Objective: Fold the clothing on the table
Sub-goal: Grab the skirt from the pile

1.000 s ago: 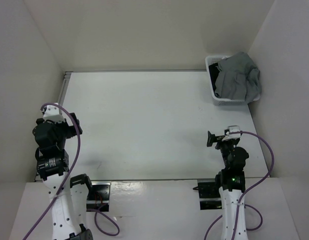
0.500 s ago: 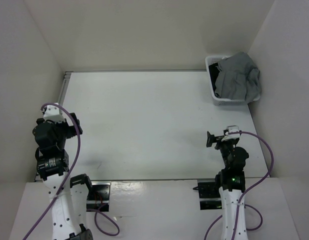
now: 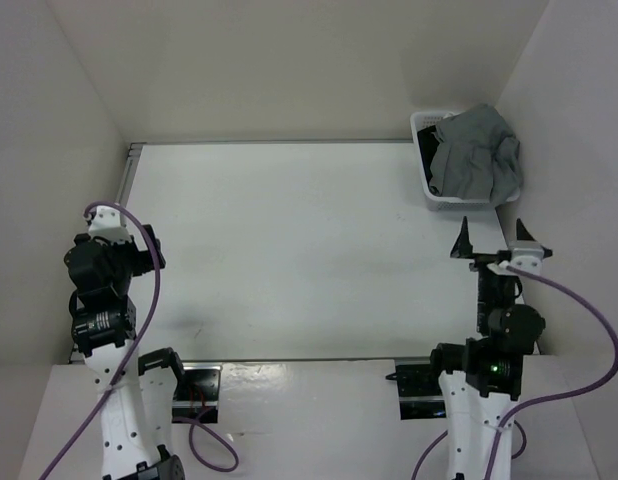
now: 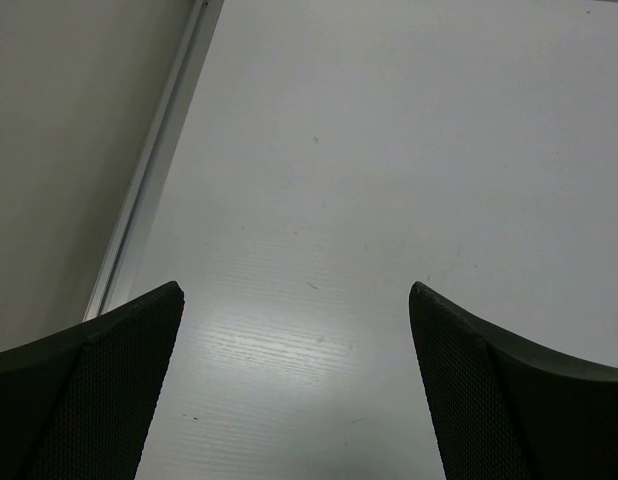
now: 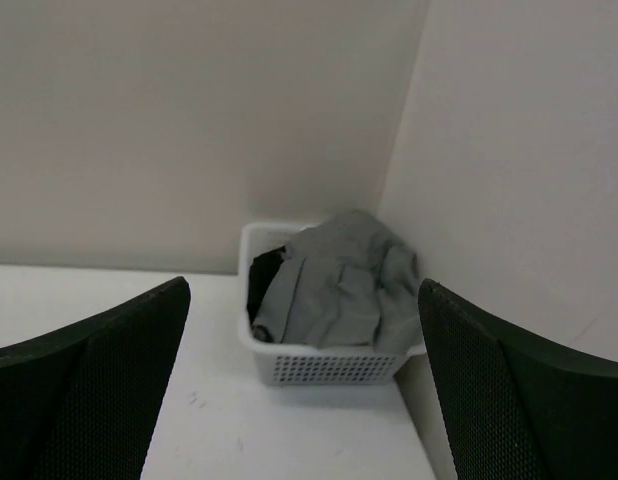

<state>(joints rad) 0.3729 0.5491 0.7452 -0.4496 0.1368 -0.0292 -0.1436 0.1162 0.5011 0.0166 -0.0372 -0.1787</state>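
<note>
A mid-grey skirt of soft fabric (image 3: 477, 158) lies bunched in a small white slatted plastic basket (image 3: 425, 124) at the far right corner of the large white desk (image 3: 289, 250). The right arm (image 3: 499, 325), jaws wide and empty, faces it from the near side. The left arm (image 3: 104, 285), jaws equally wide, sits well apart.

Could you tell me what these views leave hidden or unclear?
- Grey skirt: bunched in the basket in the top and right wrist views; its own heap and the basket walls hide its waistband and lower folds.
- Black garment: only a sliver shows; the skirt covers the rest.
- Left gripper: the left wrist view's bottom edge cuts off both fingers.
</note>
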